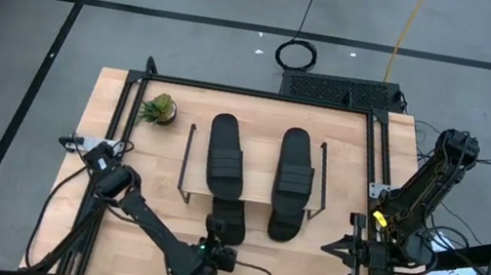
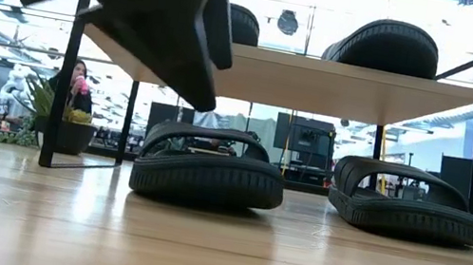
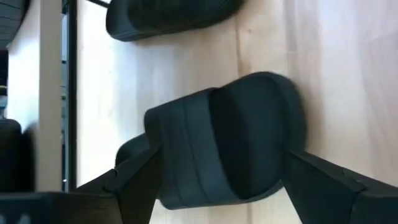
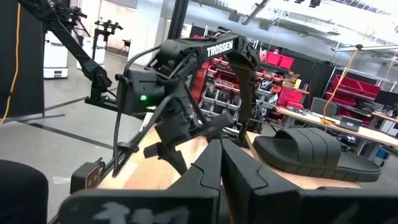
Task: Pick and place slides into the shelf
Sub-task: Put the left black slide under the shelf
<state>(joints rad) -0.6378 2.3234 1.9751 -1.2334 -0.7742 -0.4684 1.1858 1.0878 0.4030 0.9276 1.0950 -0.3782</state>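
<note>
In front of the shelf (image 1: 251, 198), the left pincer (image 3: 217, 186) gapes above a black ribbed slide (image 3: 236, 143), grasping nothing.

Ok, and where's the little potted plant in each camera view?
High view: the potted plant is on the table, just left of the shelf.
Low view: far left, behind the shelf's left frame.
Left wrist view: not in it.
Right wrist view: not in it.
Shared landmark: the shelf.

Overhead and table-level views, both on the shelf (image 1: 256, 164).
</note>
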